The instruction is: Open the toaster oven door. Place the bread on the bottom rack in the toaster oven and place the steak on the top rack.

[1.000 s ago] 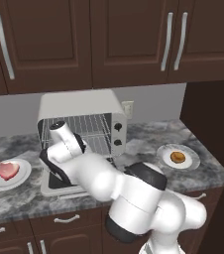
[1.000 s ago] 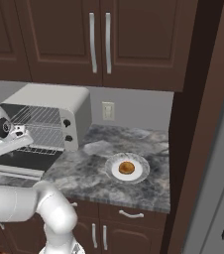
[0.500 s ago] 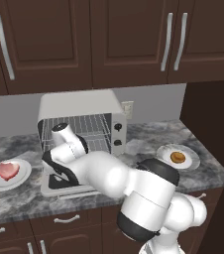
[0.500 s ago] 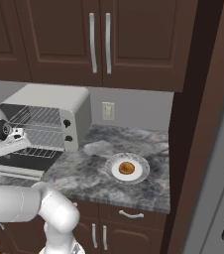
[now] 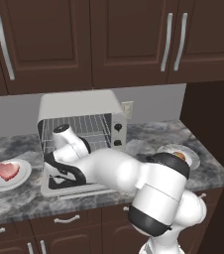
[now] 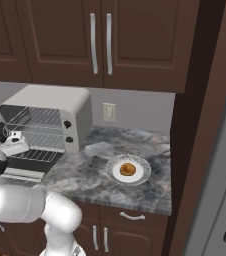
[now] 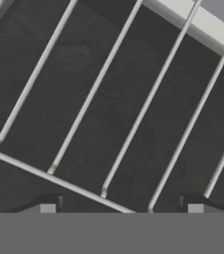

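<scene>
On the kitchen counter (image 5: 148, 144) we have the oven door (image 5: 69, 186) down, jaws open and empty, the bread (image 6: 128, 169) and the steak (image 5: 7, 170) still on their plates.

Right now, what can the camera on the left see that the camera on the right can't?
The left base view shows the steak on its plate, left of the toaster oven. The right base view shows the bread clearly, in the middle of its plate; on the left it just peeks out behind the arm. Both show the toaster oven with its door down, wire racks inside, and the grey counter.
</scene>
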Available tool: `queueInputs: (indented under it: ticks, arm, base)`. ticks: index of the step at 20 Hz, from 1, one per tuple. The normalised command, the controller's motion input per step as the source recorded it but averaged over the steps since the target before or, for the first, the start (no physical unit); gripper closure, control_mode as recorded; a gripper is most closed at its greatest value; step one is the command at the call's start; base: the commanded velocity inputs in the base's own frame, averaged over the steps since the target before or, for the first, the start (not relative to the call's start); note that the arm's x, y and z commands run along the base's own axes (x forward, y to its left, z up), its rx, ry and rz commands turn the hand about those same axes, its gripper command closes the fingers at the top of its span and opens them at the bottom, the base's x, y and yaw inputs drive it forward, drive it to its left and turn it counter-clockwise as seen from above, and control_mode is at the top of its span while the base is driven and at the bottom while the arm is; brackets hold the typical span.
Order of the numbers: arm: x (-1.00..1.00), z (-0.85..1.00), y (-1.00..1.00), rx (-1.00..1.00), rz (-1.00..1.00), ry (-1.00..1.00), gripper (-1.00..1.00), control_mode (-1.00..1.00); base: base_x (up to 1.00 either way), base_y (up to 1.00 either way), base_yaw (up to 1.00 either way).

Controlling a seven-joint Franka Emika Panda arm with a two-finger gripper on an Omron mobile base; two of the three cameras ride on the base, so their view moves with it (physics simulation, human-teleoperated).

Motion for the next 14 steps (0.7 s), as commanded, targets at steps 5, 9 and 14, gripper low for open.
queueInputs:
  ticks: [5,9,14]
  arm:
    - [-0.85,-0.78,0.11,0.01,0.03,0.02,-1.0,-1.0]
    - [-0.86,-0.79,0.11,0.0,0.03,0.01,-1.0,-1.0]
    - [-0.84,-0.77,0.1,0.0,0.03,0.02,-1.0,-1.0]
  base:
    - [0.0,0.0,0.0]
    - [0.0,0.0,0.0]
    - [0.0,0.0,0.0]
